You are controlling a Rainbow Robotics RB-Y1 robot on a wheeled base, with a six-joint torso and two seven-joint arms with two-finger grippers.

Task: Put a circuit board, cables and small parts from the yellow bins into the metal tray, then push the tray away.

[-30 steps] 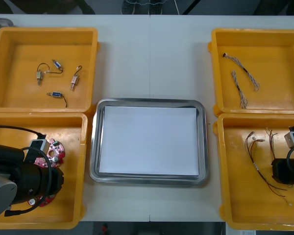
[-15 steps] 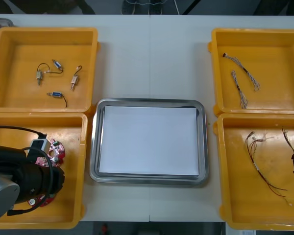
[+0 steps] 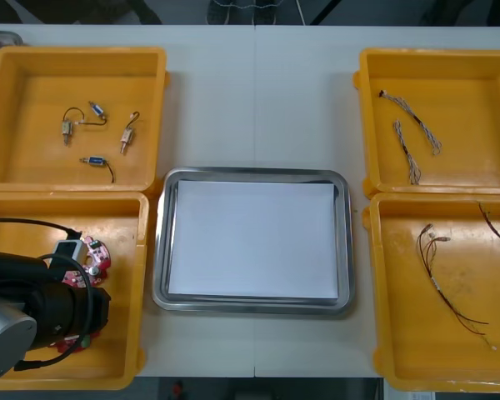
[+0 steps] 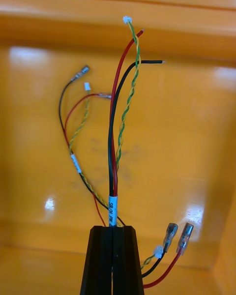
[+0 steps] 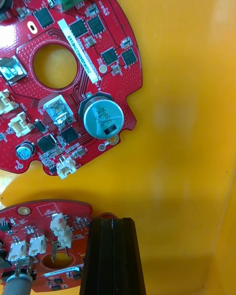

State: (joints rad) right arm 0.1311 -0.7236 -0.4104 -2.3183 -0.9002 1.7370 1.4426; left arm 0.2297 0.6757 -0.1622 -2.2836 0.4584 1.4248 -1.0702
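Metal tray (image 3: pixel 343 242), white inside, sits mid-table (image 3: pixel 258 100) with nothing in it. Left of the tray, on the robot's side, is the near-left bin (image 3: pixel 125 333); the left arm is down in it. The left gripper (image 5: pixel 112 220) has its fingers pressed together with nothing between them, tips just beside the edge of one circuit board (image 5: pixel 34 243), near its white connectors. A second circuit board (image 5: pixel 64 73) lies past the fingertips, flat on the bin floor, apart from the first. Right of the tray, on the robot's side, is the near-right bin (image 3: pixel 400 333); the right gripper (image 4: pixel 112 228) is over its outer side, farthest from the tray. Its fingers pinch a cable bundle (image 4: pixel 114 142) of red, black and yellow-green twisted wires at a white label, with the wires rising past the fingertips and the ends hanging free. Loose cables (image 3: pixel 437 267) lie on that bin's floor, closer to the tray. Far-left bin (image 3: pixel 33 92), beyond the tray's left corner, holds small metal parts (image 3: pixel 96 137). Far-right bin (image 3: pixel 467 83), beyond the tray's right corner, holds two twisted cables (image 3: pixel 412 137).
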